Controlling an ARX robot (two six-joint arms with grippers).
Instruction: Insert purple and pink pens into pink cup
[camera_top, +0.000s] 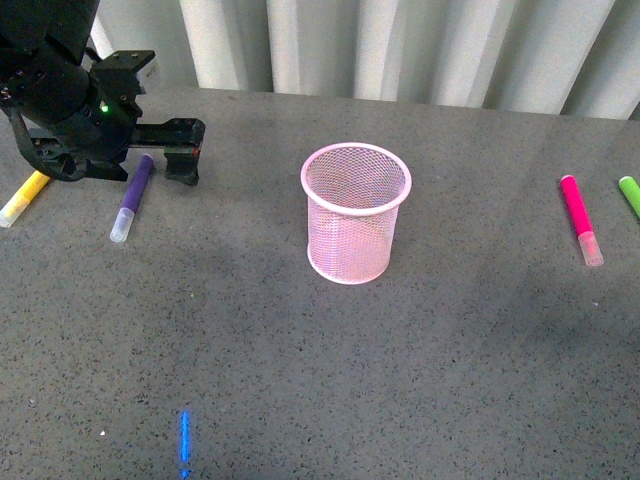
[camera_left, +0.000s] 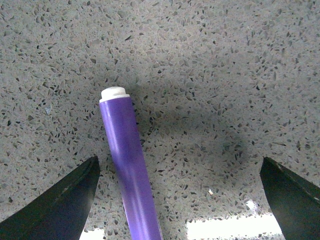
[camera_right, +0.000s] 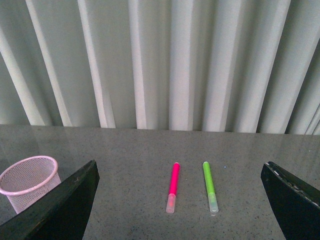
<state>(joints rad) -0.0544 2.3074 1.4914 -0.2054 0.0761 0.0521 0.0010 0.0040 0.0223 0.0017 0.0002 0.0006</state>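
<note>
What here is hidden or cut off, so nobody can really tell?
- Purple pen: front view, far end hidden by the left pincer; left wrist view, one end cut by the edge.
- Yellow pen: front view, far end under the arm.
- Green pen: front view, cut by the edge.
- Pink cup: right wrist view, partly behind the right pincer's finger.

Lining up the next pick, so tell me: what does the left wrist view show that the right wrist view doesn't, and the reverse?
Left wrist only: the purple pen lying on the table between the fingers of the left gripper. Right wrist only: the pink cup, the pink pen, a green marker beside it, the curtain and the right gripper. Both: grey speckled table, and a gripper open wide.
</note>
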